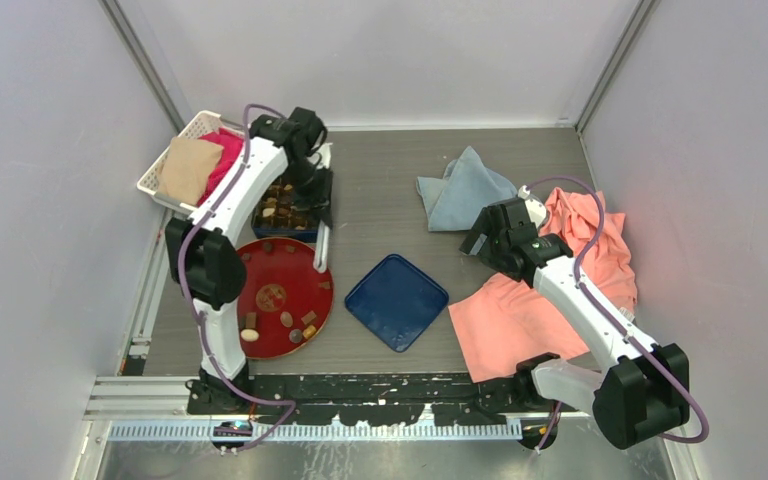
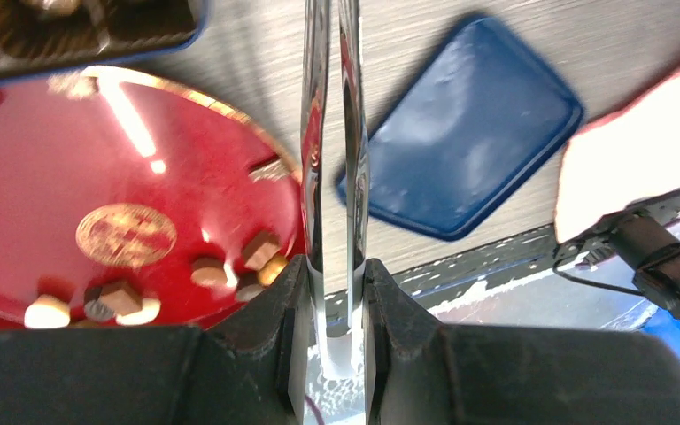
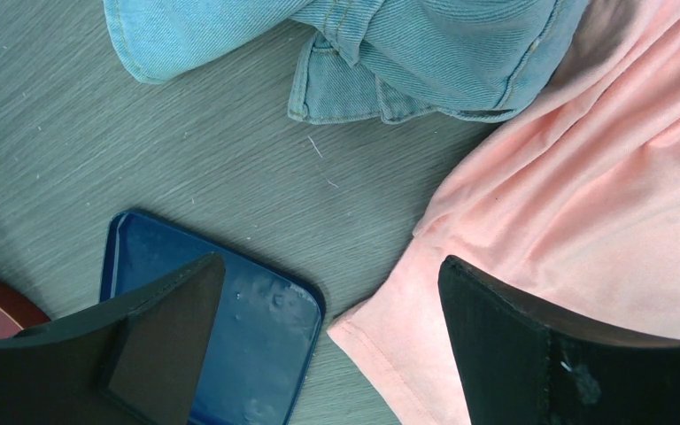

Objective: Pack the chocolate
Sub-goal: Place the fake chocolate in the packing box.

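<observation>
Chocolate (image 1: pixel 278 210) pieces in dark box (image 1: pixel 282 237); few more on red plate (image 1: pixel 285 270). My left gripper (image 2: pixel 336 274) clamps tongs (image 2: pixel 328 133); my right gripper (image 3: pixel 332 264) spread wide, released.

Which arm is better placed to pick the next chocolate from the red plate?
Left. Its gripper is shut on the tongs, right beside the plate with the chocolate. The right gripper is open and empty, over the pink cloth, far from the plate.

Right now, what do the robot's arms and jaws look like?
The left arm and right arm are white tubes with chunky black joints. A thin purple cable loops along each. The jaws are flat black wedges.
</observation>
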### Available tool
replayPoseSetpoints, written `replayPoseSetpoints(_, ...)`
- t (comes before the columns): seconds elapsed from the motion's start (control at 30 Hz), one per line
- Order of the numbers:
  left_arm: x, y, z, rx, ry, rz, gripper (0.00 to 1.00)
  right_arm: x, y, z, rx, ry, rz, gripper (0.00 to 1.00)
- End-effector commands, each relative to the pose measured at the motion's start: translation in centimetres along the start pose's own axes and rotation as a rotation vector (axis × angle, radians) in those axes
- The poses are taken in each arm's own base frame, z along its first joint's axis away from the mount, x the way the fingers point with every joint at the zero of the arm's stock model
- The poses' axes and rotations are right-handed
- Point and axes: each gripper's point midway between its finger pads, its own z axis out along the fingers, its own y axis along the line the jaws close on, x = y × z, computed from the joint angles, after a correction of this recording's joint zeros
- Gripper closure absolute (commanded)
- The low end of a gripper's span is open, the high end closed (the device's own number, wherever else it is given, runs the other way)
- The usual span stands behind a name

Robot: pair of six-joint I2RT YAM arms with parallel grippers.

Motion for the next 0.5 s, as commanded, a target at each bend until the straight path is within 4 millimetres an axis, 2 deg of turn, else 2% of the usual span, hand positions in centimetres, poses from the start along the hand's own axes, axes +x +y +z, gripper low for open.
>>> replayPoseSetpoints(0.0,-3.0,-6.2,-0.1,0.112,-0.099,0.091,1.0,-1.2,0.7,-0.8,-0.025,-0.041,0.011,0.04)
replayPoseSetpoints(0.2,-8.6,-11.0,2.5,0.245,-0.185,0.105,1.0,-1.8,-0.3,-1.6,0.01,-0.076,0.004,0.04)
replayPoseSetpoints(0.33,-12.8,-12.7,4.9,0.307,-0.27,0.085,1.0,-1.6,-0.6,-1.8,0.019,-0.072,0.007,0.04)
replayPoseSetpoints(0.47,-16.3,-13.2,7.3,0.316,-0.347,0.077,0.98,-1.7,-0.9,-2.2,0.034,-0.071,0.009,0.04)
